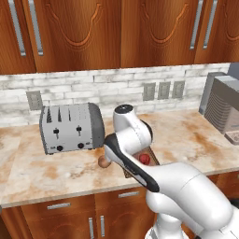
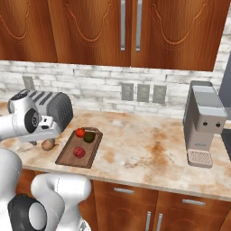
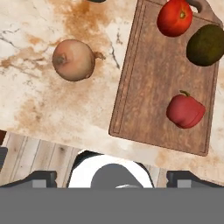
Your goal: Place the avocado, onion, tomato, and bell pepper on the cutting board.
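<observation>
Your gripper (image 3: 112,177) hangs spread and empty; descend off-center and the round onion (image 3: 73,60) beside the board (image 3: 153,87) will roll away.

Free room and obstacles around the board and the loose onion

In the hand view the onion (image 3: 73,60) is sitting alone on bare worktop (image 3: 39,109), apart from the cutting board (image 3: 153,96) lying at its 3 o'clock, with open marble ringing it from 6 through 12 o'clock. On the board, the tomato (image 3: 174,17) and avocado (image 3: 206,45) are crowding the handle end at 1 o'clock and the bell pepper (image 3: 185,110) is occupying the 4 o'clock part, leaving the board's left strip and middle bare. In the right base view the toaster (image 2: 50,106) is standing behind the onion (image 2: 48,144), and the coffee machine (image 2: 204,122) is standing well apart.
</observation>
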You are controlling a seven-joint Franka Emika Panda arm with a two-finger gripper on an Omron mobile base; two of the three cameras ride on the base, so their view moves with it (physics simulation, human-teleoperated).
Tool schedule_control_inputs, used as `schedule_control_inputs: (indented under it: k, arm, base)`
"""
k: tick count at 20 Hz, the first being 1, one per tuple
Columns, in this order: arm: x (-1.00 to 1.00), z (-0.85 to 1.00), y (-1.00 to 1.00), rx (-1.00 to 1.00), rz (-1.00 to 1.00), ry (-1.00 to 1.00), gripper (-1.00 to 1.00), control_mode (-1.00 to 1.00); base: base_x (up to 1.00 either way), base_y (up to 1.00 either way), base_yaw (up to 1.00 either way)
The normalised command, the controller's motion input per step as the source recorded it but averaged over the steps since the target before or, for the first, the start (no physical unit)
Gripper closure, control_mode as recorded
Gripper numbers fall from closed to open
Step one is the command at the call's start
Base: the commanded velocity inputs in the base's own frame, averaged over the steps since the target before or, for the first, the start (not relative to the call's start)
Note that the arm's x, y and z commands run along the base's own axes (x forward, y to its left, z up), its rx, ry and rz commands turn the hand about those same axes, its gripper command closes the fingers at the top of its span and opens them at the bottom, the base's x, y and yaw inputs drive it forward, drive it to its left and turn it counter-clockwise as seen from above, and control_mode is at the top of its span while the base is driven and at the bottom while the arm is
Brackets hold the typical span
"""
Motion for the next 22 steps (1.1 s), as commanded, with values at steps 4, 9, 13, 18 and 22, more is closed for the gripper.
schedule_control_inputs:
  k: [4, 9, 13, 18, 22]
  arm:
    - [-0.04, 0.0, 0.41, 0.02, 0.0, 0.0, -1.0, -1.0]
    - [0.0, -0.03, 0.23, 0.04, -0.06, 0.0, -1.0, -1.0]
    - [0.11, -0.11, 0.05, 0.11, -0.25, 0.0, -1.0, -1.0]
    - [0.17, -0.18, 0.11, 0.11, -0.24, -0.01, -1.0, -1.0]
    - [0.24, -0.21, 0.17, 0.03, -0.12, -0.08, -1.0, -1.0]
  base:
    - [0.0, 0.0, 0.0]
    - [0.0, 0.0, 0.0]
    - [0.0, 0.0, 0.0]
    - [0.0, 0.0, 0.0]
    - [0.0, 0.0, 0.0]
